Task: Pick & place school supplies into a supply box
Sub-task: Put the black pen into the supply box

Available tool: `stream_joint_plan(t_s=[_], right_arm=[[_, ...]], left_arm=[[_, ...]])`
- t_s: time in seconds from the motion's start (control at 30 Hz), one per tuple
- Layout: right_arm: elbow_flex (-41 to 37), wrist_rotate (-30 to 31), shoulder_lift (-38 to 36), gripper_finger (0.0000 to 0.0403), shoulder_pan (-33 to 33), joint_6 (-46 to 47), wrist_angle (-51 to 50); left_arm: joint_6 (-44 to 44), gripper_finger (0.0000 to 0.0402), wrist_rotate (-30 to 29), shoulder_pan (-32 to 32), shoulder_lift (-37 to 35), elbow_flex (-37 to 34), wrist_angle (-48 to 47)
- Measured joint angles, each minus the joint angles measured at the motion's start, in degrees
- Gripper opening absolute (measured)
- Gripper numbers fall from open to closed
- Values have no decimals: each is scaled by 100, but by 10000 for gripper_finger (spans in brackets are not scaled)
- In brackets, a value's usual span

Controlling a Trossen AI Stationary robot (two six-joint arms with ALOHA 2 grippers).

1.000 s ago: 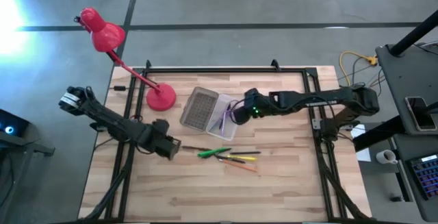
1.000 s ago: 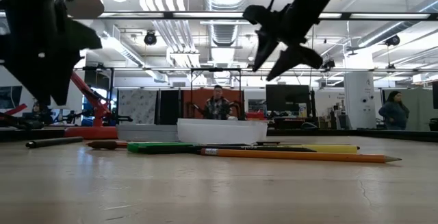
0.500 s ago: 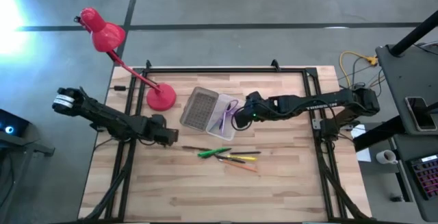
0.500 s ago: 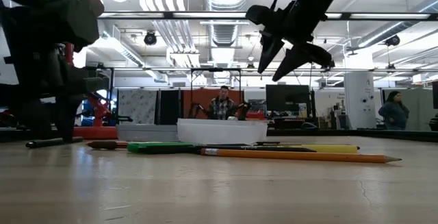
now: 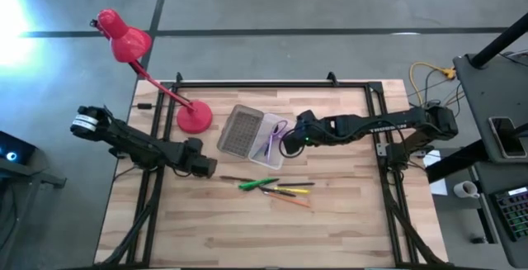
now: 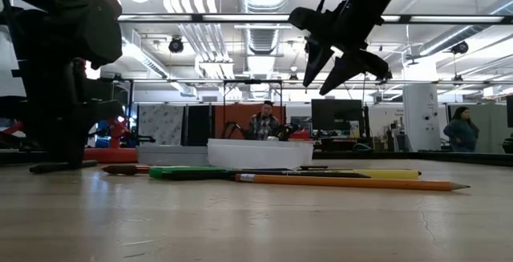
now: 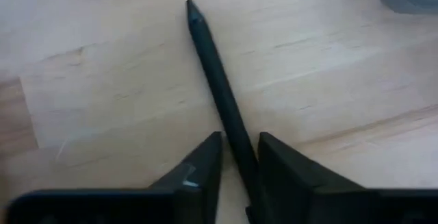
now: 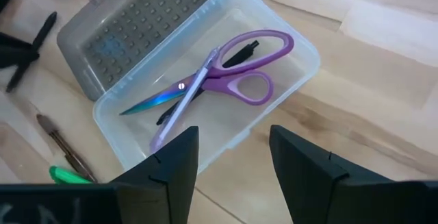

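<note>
My left gripper (image 5: 206, 169) (image 7: 239, 148) is down at the table, shut on a dark pen (image 7: 213, 70) (image 6: 60, 167) at the left end of the loose row. To the right of that pen, a green marker (image 5: 258, 184), a yellow pen (image 5: 294, 191) and an orange pencil (image 5: 294, 201) (image 6: 345, 183) lie flat on the wood. The supply box lies open, grey ribbed half (image 5: 239, 131) beside clear half (image 5: 272, 142) (image 8: 298, 46). Purple scissors (image 8: 236, 80), a purple pen and a dark pen lie inside the clear half. My right gripper (image 5: 289, 142) (image 8: 233, 155) hovers open just right of the box. My left gripper has the dark pen's shaft (image 7: 236, 138) between its two fingers, some way back from the pointed tip. The fingers come down from above and straddle the pen across its length. The pen still lies flat on the table.
A red desk lamp stands with its base (image 5: 194, 118) at the far left of the table, close to the grey box half. Bare wood stretches toward the near edge (image 5: 264, 237). Black frame rails run along the table's sides.
My left gripper has moved toward the table's back and dropped down onto the tabletop over the dark pen. The pen has stayed where it lay. My right gripper has stayed almost still by the box.
</note>
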Motion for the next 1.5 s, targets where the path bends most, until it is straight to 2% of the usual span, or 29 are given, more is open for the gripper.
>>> stream_joint_plan(t_s=[0.1, 0.2, 0.33, 0.43, 0.53, 0.67, 0.77, 0.9, 1.07, 1.17, 1.3, 1.4, 1.5], right_arm=[[-5, -83, -26, 171, 23, -174, -16], [-1, -70, -231, 171, 240, -125, -173], [59, 548, -602, 171, 648, 179, -875], [68, 941, -954, 171, 802, 453, -1505], [66, 1209, -1319, 167, 881, 723, -2050], [65, 1548, -1734, 153, 927, 931, -2486], [31, 1515, -1899, 142, 922, 1113, -2703], [-26, 1252, -1916, 128, 942, 1520, -3274], [-402, 459, -1895, 116, 940, 1977, -4071], [-977, 61, -1892, 108, 940, 1747, -3577], [-1727, -193, -1695, 80, 862, 1354, -1822], [-2004, -217, -1264, 54, 645, 989, -746], [-2036, -225, -654, 39, 297, 699, -566]], left_arm=[[40, 19, -10, 13, -84, -2, 86], [43, 16, 59, 24, -151, 128, 49], [147, 13, 54, 17, -376, 700, 195], [942, 12, -446, -27, -661, 1396, 869], [1898, 12, -592, 91, -584, 1908, 1618], [2337, 12, -660, 393, -241, 2702, 1524], [2612, 12, -671, 651, 183, 3077, 1227], [3224, 12, -404, 850, 674, 3639, 1271], [3666, 12, -379, 870, 1195, 4315, 1238], [3729, 12, -432, 790, 1235, 4588, 1096], [3600, 12, -616, 600, 1117, 4590, 652], [3220, 12, -817, 375, 854, 4519, 306], [2800, 12, -1028, 77, 613, 4386, 249]])
